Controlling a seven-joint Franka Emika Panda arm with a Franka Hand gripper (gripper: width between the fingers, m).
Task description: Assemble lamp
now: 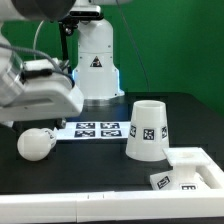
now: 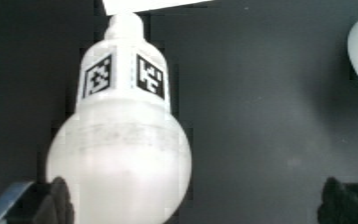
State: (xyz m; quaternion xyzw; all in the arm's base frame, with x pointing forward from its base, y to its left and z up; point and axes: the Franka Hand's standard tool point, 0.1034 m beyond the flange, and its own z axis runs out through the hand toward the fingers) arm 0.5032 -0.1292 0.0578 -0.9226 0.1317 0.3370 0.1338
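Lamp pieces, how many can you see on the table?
3. The bulb lies on its side at the exterior view's left, the shade stands near the middle, and the base sits at the right, partly hidden behind the white rail. No piece seems fully hidden.

The exterior view sits low by the front of the black table (image 1: 90, 170). It looks across the table to the white pedestal (image 1: 97, 60) at the back. It is far enough off to see the bulb (image 1: 36, 144), the shade (image 1: 147, 130), the base (image 1: 195, 165) and the marker board (image 1: 97, 129). The wrist view looks down from very near the bulb (image 2: 119, 150), which fills much of it. Both views share the bulb and the table (image 2: 265, 100) around it.
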